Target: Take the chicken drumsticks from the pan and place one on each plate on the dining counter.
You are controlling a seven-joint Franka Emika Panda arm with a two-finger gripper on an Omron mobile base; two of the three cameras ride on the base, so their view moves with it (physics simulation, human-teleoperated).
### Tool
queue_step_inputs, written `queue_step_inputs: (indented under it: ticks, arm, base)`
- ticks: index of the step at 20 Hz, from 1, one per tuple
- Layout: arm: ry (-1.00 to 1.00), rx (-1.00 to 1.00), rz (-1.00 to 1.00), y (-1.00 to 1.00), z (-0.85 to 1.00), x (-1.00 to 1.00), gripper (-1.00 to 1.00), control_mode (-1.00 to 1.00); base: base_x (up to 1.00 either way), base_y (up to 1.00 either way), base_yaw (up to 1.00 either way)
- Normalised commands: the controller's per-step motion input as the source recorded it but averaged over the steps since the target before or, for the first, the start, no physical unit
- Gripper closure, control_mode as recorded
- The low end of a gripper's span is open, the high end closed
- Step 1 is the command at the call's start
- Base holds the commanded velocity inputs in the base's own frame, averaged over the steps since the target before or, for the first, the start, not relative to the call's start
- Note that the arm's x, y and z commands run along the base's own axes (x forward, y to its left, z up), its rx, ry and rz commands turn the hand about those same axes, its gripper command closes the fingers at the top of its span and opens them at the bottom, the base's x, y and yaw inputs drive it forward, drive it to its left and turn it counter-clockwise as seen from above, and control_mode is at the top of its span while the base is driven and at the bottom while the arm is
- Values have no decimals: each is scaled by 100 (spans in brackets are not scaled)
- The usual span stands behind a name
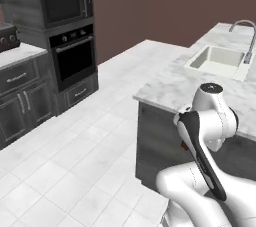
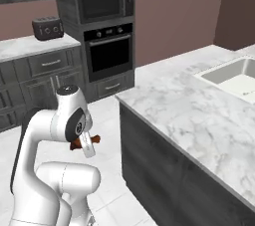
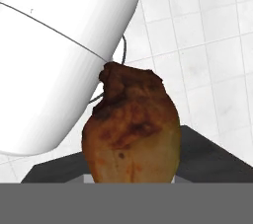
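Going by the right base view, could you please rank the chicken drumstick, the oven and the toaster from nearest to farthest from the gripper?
1. Chicken drumstick: held in the gripper itself, low beside the arm.
2. Oven: across the floor, ahead and right.
3. Toaster: on the back counter; close to the oven's range, so this ranking is tentative.

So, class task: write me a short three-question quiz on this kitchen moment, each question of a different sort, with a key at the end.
1. True or false: the gripper is holding a chicken drumstick.
2. Multiple choice: in the left base view, what is set into the dining counter?
A. a cooktop
B. a sink with a faucet
C. a toaster
3. Fill in: in the right base view, the built-in oven sits directly below the ____.

Key
1. True; the drumstick sits right at the fingers in the hand view, above the tiled floor.
2. B.
3. microwave.
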Motion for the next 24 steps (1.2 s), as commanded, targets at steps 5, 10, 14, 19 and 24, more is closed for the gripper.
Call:
queue_step_inputs:
  ticks: [5,10,14,19,24]
  arm:
    - [0,0,0,0,0,0,100,100]
    - [0,0,0,0,0,0,100,100]
    - [0,0,0,0,0,0,100,100]
    - [0,0,0,0,0,0,100,100]
    - [0,0,0,0,0,0,100,100]
  base:
    - [-40,-100,-1]
    - [-59,-100,0]
    - [-45,-100,0]
    - [-18,-100,0]
    - [2,-100,0]
